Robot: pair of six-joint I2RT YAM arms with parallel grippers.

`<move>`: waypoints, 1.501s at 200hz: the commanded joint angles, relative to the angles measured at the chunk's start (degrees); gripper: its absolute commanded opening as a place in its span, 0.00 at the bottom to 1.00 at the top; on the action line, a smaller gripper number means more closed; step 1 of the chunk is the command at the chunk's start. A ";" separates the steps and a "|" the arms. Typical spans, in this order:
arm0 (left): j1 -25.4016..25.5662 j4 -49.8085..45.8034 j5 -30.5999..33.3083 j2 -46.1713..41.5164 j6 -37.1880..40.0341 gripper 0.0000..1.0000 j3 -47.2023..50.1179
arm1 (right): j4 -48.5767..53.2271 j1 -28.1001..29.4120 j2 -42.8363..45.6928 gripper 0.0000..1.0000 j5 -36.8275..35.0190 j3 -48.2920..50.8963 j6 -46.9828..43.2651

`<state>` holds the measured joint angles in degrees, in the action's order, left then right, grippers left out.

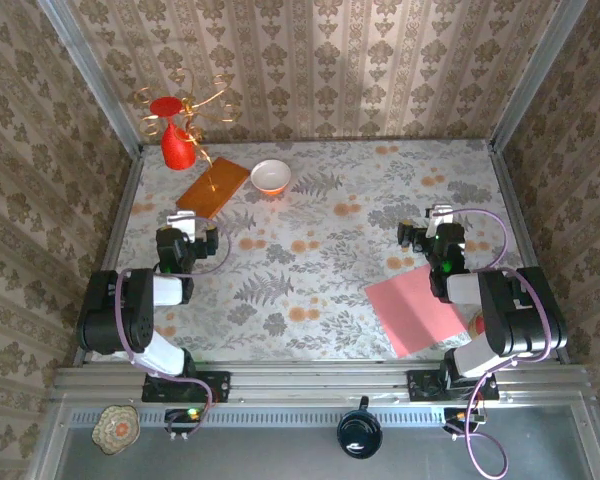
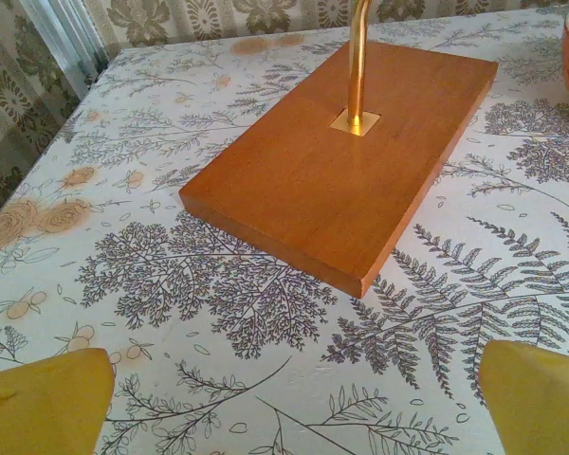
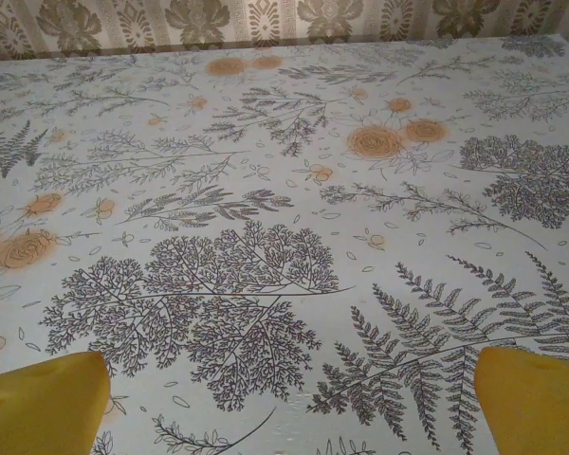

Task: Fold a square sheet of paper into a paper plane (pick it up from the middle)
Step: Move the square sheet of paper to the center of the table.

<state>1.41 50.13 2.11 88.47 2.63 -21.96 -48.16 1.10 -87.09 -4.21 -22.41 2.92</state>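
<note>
Sheet position: the square sheet of paper (image 1: 412, 312) lies flat and unfolded on the table (image 1: 320, 250), at the near right, with one side tucked under the right arm's forearm.
Weight: you should expect it to be almost weightless, so a small push or draught will likely slide it across the cloth.
Stiffness: it is thin and floppy, and lifted from one spot it will probably droop on both sides.
Fragility: it creases and tears easily, so a hard pinch or a dragged fingertip could leave a mark you do not want.
Where to hold: aim for the middle of the sheet, as the task asks, and press down lightly so the paper bunches up between the fingers.
Right gripper (image 3: 289, 403): its jaws are spread wide and hold nothing. The yellow pads (image 3: 531, 393) frame bare flowered cloth, and the gripper sits beyond the sheet's far edge without touching it.
Left gripper (image 2: 289, 403): it is also wide open and empty, facing the wooden board (image 2: 341, 161) near the white bowl (image 1: 271, 176), well apart from the sheet.
Risk: the flat paper gives your fingers no edge to catch.
</note>
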 commanded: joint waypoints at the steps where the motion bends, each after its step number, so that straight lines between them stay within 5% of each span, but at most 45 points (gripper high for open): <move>1: -0.36 0.44 -0.88 0.23 0.60 1.00 -1.20 | -0.09 -0.24 -0.45 1.00 0.39 -1.14 -0.90; 213: -0.29 0.58 -0.73 0.10 0.78 1.00 -1.07 | -0.32 -0.24 0.12 1.00 -0.19 -1.01 -0.68; 254: 0.86 -16.51 5.46 -6.84 -0.46 1.00 -7.20 | 21.80 0.73 12.13 1.00 -1.98 -7.46 0.98; 300: 3.51 -35.50 6.11 -16.06 -9.21 1.00 -13.20 | 45.94 2.02 20.67 1.00 -3.05 -14.59 14.25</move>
<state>3.14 28.10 7.73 77.56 -0.03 -32.53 -21.06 2.33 -69.17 -5.54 -33.54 8.54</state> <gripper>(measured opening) 0.999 0.999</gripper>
